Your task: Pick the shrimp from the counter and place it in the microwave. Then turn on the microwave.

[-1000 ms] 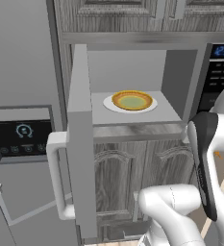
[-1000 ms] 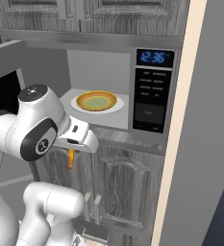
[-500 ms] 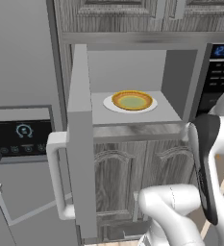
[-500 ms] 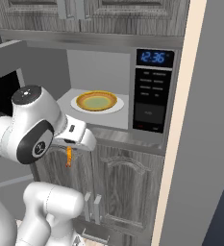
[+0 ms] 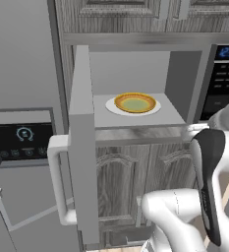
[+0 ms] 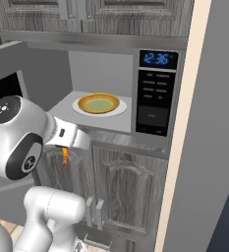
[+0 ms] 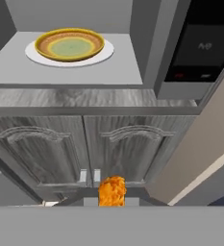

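Observation:
The microwave (image 6: 155,93) stands open, its door (image 5: 81,147) swung out to the left with the pale bar handle (image 5: 59,182) toward me. Inside, a yellow bowl (image 5: 135,103) rests on a white plate (image 6: 122,109). The keypad (image 7: 200,43) and the blue display (image 6: 157,59) are on the right. My gripper (image 6: 65,153) hangs in front of the cabinet just below the microwave's floor, left of the bowl, shut on the small orange shrimp (image 6: 64,157). In the hand view the shrimp (image 7: 112,190) sits at the bottom centre, below the cabinet doors.
Grey wood cabinet doors (image 5: 121,182) fill the space under the microwave, and more cabinets (image 6: 111,15) sit above it. A grey fridge panel with a black dial screen (image 5: 20,138) is at the left. A tall pale side panel (image 6: 204,123) bounds the right.
The arm has drifted a little to the left and slightly up in the right base view, carrying the shrimp with it. The microwave, door and bowl are unchanged.

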